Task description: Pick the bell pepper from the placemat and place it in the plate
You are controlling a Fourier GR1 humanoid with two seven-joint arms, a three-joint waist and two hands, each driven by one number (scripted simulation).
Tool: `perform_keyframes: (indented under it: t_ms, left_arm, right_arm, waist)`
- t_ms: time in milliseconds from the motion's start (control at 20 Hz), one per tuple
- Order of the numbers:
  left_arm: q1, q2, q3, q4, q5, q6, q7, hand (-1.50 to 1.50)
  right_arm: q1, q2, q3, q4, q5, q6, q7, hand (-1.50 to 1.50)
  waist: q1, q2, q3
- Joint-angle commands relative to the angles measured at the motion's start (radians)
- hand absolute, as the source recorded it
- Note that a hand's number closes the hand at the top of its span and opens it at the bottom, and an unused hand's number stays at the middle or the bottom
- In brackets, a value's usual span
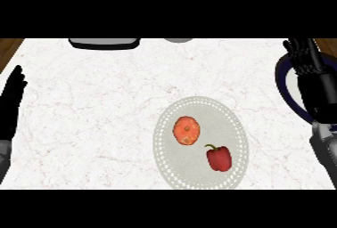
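Note:
A red bell pepper (219, 159) with a green stem lies on the lower right part of a round grey placemat (197, 111). An orange round fruit (187, 130) lies on the same mat, up and to the left of the pepper. At the right edge a white plate with a dark blue rim (283, 87) shows only in part, behind my right arm. My right hand (304, 55) is raised over that plate, fingers straight, well apart from the pepper. My left hand (13, 95) rests open at the left edge, fingers up.
The white marble counter (92, 111) spreads left of the mat. At the far edge stand a dark tray-like object (104, 42) and a grey round object (178, 39), both cut off. Wood shows at both top corners.

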Motion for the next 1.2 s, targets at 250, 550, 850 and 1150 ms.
perform_keyframes:
  t_ms: [250,550,850,1150]
  left_arm:
    - [-0.042,-0.156,-0.085,-0.029,0.088,-0.09,0.061,0.0]
    - [0.012,-0.21,-0.109,-0.052,0.123,-0.112,0.081,0.0]
    - [-0.003,-0.247,-0.117,-0.037,0.089,-0.082,0.092,0.0]
    - [0.023,-0.256,-0.088,-0.006,0.075,-0.127,0.062,0.0]
  right_arm:
    - [-0.042,0.057,0.214,0.018,-0.211,0.517,-0.105,1.5]
    - [0.125,0.078,0.112,0.24,-0.051,0.406,-0.539,-1.5]
    - [0.074,-0.013,0.22,0.431,0.292,0.443,-0.834,-1.5]
    - [0.104,-0.084,0.209,0.389,0.399,0.399,-0.838,-1.5]
  waist:
    - [0.014,0.003,0.003]
    - [-0.002,-0.003,0.005]
    - [-0.004,-0.01,0.003]
    - [-0.022,-0.016,0.001]
